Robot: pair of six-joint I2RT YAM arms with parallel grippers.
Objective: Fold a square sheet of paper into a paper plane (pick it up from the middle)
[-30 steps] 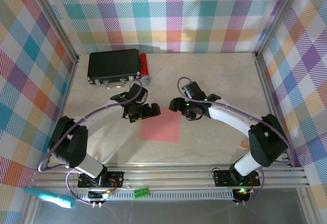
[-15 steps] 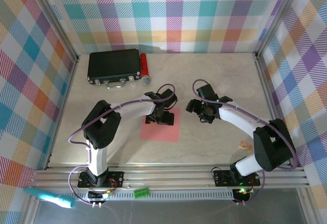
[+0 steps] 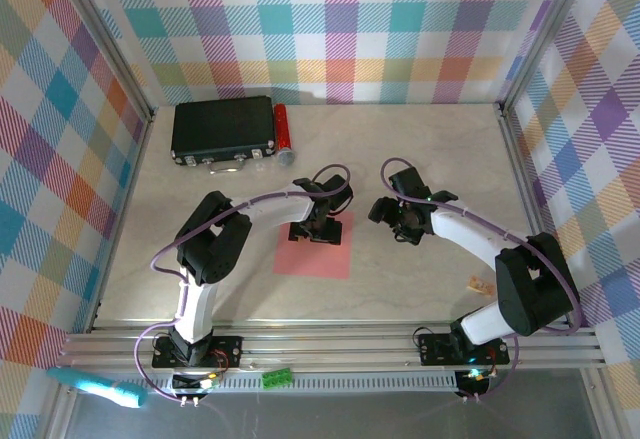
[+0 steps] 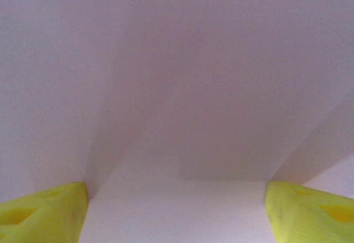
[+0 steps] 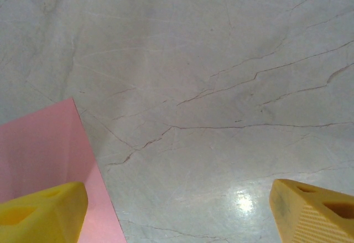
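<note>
1. Pink-red, the square sheet of paper [image 3: 320, 257] lies flat mid-table, with its near and right edges uncovered.
2. Left gripper [image 3: 312, 229] hangs low over the sheet's far part, jaws wide.
3. Right gripper [image 3: 405, 227] hovers over bare table [image 3: 440, 149] just right of the sheet, jaws wide.
4. Pale marbled top. The black box [image 3: 222, 127] and red cylinder [image 3: 282, 131] sit far-left, well apart from the sheet. Checked walls [image 3: 330, 19] enclose three sides.

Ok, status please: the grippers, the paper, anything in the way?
Left gripper open, low over paper. Right gripper open, over table beside it. Paper flat, not held. Box and cylinder far back-left, no obstacle.
</note>
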